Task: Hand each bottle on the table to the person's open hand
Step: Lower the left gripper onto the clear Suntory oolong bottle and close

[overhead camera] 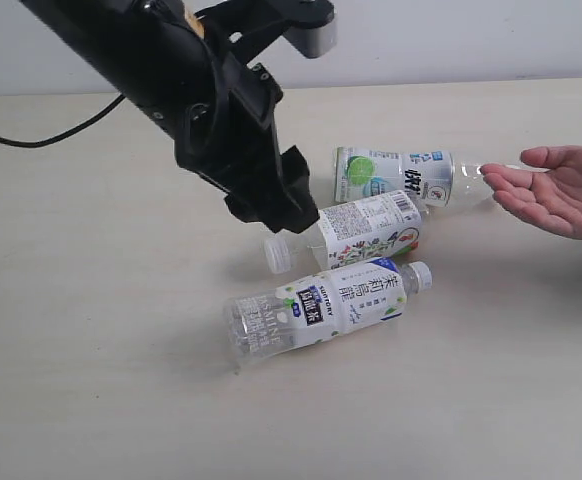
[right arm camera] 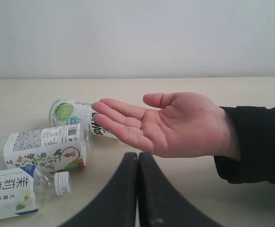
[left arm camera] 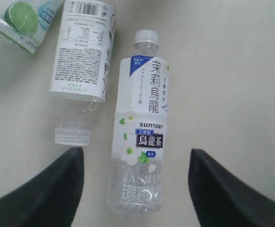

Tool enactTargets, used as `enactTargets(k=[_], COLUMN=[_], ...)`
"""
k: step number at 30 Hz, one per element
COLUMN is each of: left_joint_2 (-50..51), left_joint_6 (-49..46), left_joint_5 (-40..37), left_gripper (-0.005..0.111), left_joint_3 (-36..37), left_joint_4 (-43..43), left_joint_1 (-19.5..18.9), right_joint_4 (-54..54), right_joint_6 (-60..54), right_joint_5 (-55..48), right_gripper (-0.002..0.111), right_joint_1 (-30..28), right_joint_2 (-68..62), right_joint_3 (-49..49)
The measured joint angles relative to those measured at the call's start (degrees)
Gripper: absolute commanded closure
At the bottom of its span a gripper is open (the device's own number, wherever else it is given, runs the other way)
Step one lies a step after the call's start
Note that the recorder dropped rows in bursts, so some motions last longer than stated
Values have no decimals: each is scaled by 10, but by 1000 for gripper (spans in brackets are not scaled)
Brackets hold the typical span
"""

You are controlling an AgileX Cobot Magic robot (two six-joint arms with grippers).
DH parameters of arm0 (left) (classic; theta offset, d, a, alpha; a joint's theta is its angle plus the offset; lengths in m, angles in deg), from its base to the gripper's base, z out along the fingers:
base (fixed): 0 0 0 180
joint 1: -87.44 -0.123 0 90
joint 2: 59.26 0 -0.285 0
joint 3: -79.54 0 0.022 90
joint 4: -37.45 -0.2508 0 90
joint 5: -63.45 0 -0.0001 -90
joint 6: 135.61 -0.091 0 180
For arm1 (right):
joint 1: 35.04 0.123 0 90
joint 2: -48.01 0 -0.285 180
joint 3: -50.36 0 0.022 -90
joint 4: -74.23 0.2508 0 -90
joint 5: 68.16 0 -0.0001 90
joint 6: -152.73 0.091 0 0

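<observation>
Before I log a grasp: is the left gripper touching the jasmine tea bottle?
Apart. Left wrist view shows table between the bottle and both fingers.

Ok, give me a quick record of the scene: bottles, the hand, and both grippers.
person's hand: open, palm up, empty
bottles in view: three, all lying on the table
front: jasmine tea bottle, white cap
middle: flower-label bottle
back: lime-label bottle, nearest the person's hand
left gripper: open, over the jasmine tea bottle
right gripper: shut, empty
</observation>
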Motion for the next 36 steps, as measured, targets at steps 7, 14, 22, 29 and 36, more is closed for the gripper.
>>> enactTargets(k=[7, 14, 22, 29, 36], left_joint_2=[75, 142, 175, 177, 177], left_joint_6=[69, 85, 88, 98, 86], left_joint_5=[-97, -129, -115, -83, -85], left_gripper=[45, 45, 45, 45, 45], left_joint_3=[-87, -101, -101, -103, -99], left_joint_4=[-72, -93, -101, -101, -101], left_joint_1=[42, 43, 43, 43, 43], right_joint_4=[0, 0, 0, 0, 0], right_joint_6=[0, 0, 0, 0, 0], right_joint_5=[0, 0, 0, 0, 0], right_gripper=[108, 108, 108, 108, 108], right_joint_1=[0, 0, 0, 0, 0], right_joint_2=[0, 0, 0, 0, 0], right_joint_3=[0, 0, 0, 0, 0])
